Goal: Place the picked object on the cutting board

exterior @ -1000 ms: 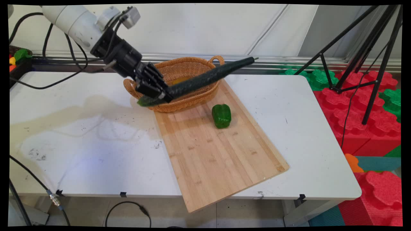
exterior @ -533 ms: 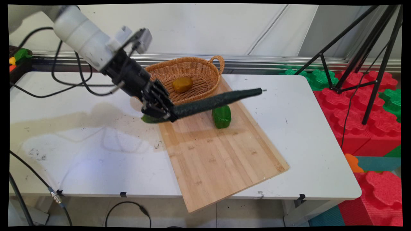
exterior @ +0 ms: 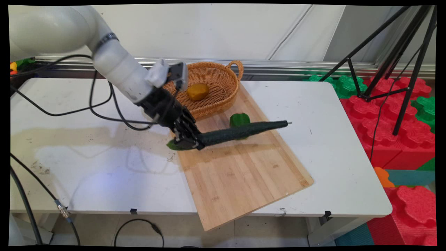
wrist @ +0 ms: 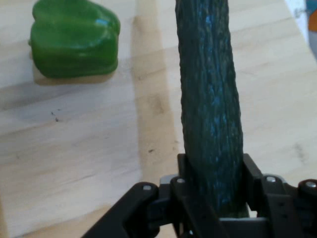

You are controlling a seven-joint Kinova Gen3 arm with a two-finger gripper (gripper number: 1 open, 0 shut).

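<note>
My gripper [exterior: 186, 141] is shut on the thick end of a long dark green cucumber [exterior: 240, 131], which points right, low over the wooden cutting board [exterior: 240, 174]. In the hand view the cucumber [wrist: 210, 94] runs up from between the jaws of my gripper [wrist: 213, 198] over the board's planks [wrist: 89, 163]. A green bell pepper [exterior: 239, 119] lies on the board just behind the cucumber, up left as the pepper [wrist: 74, 37] in the hand view. A wicker basket [exterior: 223, 75] stands behind on the board's far end, with a yellow-orange fruit [exterior: 198, 91] in it.
The white table [exterior: 331, 146] carries the board at an angle, its near corner over the front edge. Black cables [exterior: 87, 111] hang from the arm over the table's left part. A black tripod [exterior: 400, 62] and red and green foam blocks [exterior: 393, 132] stand to the right.
My gripper has carried the cucumber from above the basket down and toward the near side, to just over the board's left edge. The fruit in the basket is uncovered.
</note>
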